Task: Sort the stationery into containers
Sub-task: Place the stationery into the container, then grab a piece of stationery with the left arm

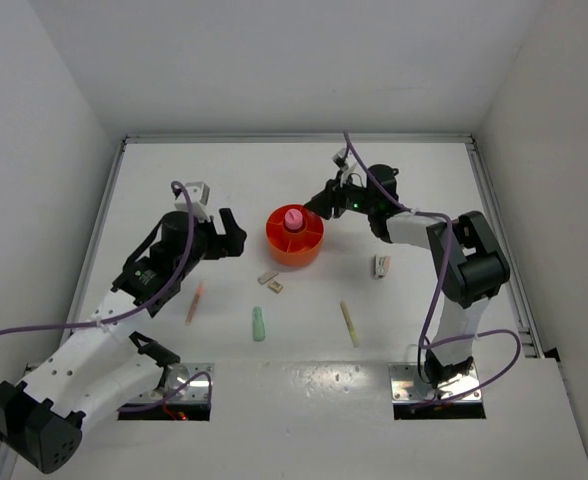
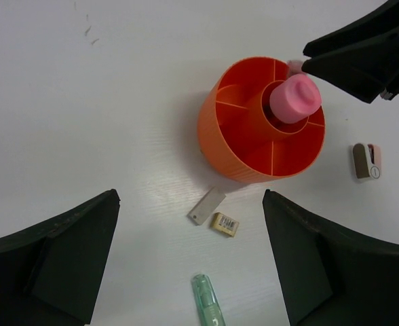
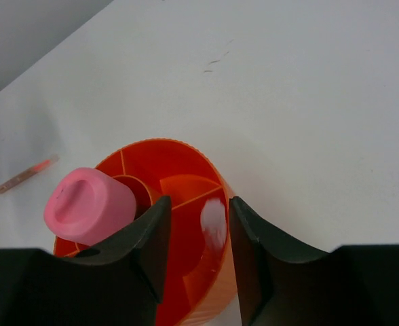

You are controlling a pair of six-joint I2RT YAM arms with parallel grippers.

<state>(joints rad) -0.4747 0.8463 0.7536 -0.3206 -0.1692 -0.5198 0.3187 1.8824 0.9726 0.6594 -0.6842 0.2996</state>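
The orange organiser stands mid-table with the pink cylinder upright in its central well. My right gripper hovers over its far rim, jaws apart. A small pale pink piece, blurred, sits between them above an outer compartment. My left gripper is wide open and empty, left of the organiser. Below it lie two small blocks and the mint green stick.
The pink mini stapler lies right of the organiser. The pale yellow stick is nearer the arm bases. The thin pink-orange pen lies beside the left arm. White walls enclose the table.
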